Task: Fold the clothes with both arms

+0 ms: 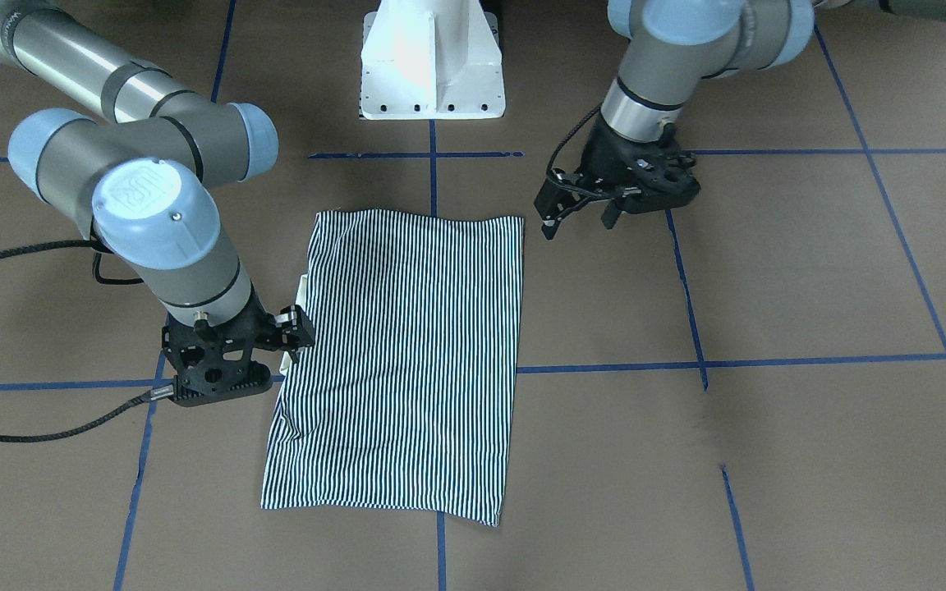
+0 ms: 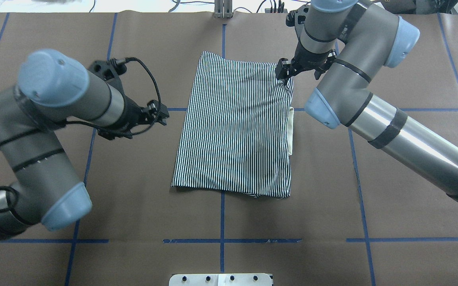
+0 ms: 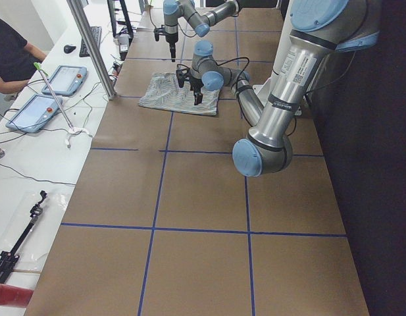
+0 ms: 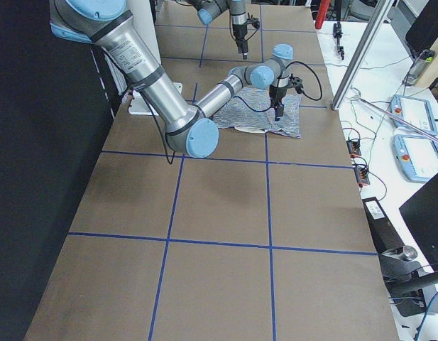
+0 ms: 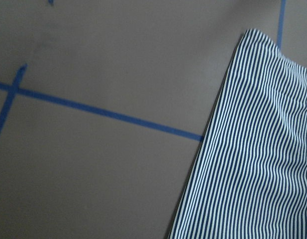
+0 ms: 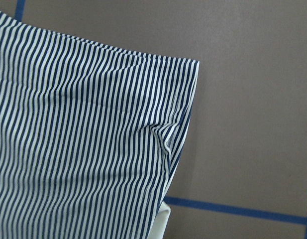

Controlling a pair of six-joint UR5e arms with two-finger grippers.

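Note:
The striped polo shirt lies folded into a flat rectangle on the brown table. Its cream collar peeks out of the edge on the robot's right. My right gripper hovers over that same edge, near the far corner. It is open. A small pucker in the cloth shows below it. My left gripper is open and holds nothing. It hangs over bare table just off the shirt's opposite edge.
The white pedestal base stands at the robot's side of the table. Blue tape lines grid the brown surface. A side bench with tablets and cables runs along the operators' side.

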